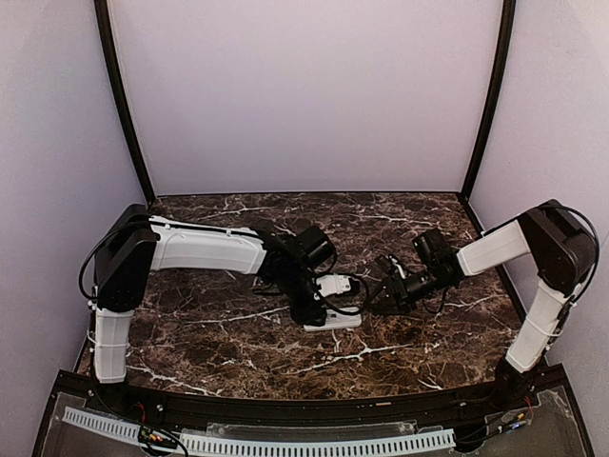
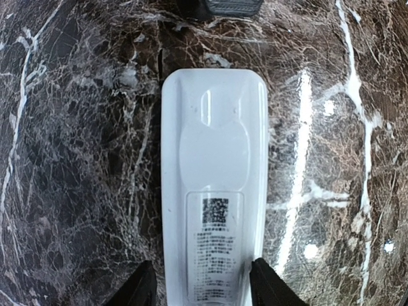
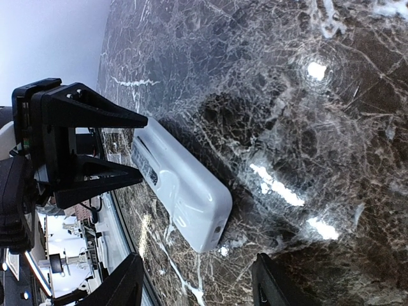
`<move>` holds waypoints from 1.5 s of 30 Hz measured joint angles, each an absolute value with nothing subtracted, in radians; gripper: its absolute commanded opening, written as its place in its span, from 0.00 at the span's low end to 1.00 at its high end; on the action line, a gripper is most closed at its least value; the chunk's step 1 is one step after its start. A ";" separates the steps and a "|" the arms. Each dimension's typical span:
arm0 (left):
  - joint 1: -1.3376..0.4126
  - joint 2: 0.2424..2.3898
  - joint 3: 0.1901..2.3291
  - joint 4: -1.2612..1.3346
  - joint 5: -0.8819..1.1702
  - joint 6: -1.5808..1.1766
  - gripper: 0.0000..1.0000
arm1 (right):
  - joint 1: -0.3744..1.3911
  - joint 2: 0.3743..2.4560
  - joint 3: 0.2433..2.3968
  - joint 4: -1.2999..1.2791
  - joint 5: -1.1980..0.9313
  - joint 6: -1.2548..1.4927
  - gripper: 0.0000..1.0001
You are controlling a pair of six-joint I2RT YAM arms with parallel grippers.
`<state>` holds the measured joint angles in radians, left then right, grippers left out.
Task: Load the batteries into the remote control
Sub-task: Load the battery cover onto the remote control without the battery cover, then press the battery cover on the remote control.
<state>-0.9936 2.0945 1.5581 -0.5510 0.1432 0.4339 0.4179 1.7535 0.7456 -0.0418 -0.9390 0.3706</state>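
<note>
Lying back-up on the table (image 1: 219, 352), the remote (image 1: 333, 319) has the left gripper (image 2: 203, 284) astride one end, jaws parted, seemingly just off its sides; the right gripper (image 3: 197, 274) gapes empty beside the other.

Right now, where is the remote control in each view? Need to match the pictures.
Top external: remote control lies at table centre, between the arms.
Left wrist: remote control fills the centre, back up, label end nearest.
Right wrist: remote control sits left of centre, diagonal on the marble.
Shared landmark: left gripper, straddling one end of it.
</note>
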 measured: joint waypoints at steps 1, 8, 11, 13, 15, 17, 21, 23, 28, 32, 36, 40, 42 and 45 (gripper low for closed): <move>-0.994 2.093 1.558 -0.551 0.139 0.434 0.54 | 0.418 1.749 0.746 -0.046 -0.939 0.371 0.57; -0.993 2.008 1.525 -0.518 0.112 0.418 0.59 | 0.418 1.728 0.746 -0.049 -0.939 0.369 0.57; -0.990 1.975 1.518 -0.497 0.101 0.411 0.59 | 0.418 1.728 0.746 -0.050 -0.939 0.367 0.57; -0.988 1.969 1.515 -0.484 0.091 0.410 0.59 | 0.418 1.728 0.746 -0.051 -0.939 0.367 0.57; -0.986 1.969 1.509 -0.479 0.084 0.409 0.59 | 0.418 1.728 0.746 -0.051 -0.939 0.367 0.57; -0.984 1.969 1.504 -0.480 0.078 0.410 0.59 | 0.418 1.728 0.746 -0.052 -0.939 0.366 0.57; -0.984 1.977 1.504 -0.479 0.069 0.410 0.59 | 0.418 1.728 0.746 -0.053 -0.939 0.363 0.57; -0.984 1.989 1.504 -0.479 0.065 0.410 0.59 | 0.418 1.728 0.746 -0.053 -0.939 0.363 0.57; -0.984 2.036 1.504 -0.481 0.048 0.410 0.59 | 0.418 1.728 0.746 -0.053 -0.939 0.360 0.57; -0.981 2.054 1.504 -0.480 0.035 0.408 0.58 | 0.418 1.728 0.746 -0.053 -0.939 0.358 0.57; -0.979 2.069 1.522 -0.487 0.033 0.408 0.58 | 0.418 1.728 0.746 -0.054 -0.939 0.356 0.57; -0.980 2.080 1.539 -0.496 0.032 0.408 0.57 | 0.418 1.728 0.746 -0.057 -0.939 0.355 0.57; -0.980 2.080 1.539 -0.497 0.031 0.409 0.57 | 0.418 1.728 0.746 -0.059 -0.939 0.355 0.57; -0.980 2.082 1.545 -0.506 0.025 0.409 0.57 | 0.418 1.728 0.746 -0.061 -0.939 0.353 0.57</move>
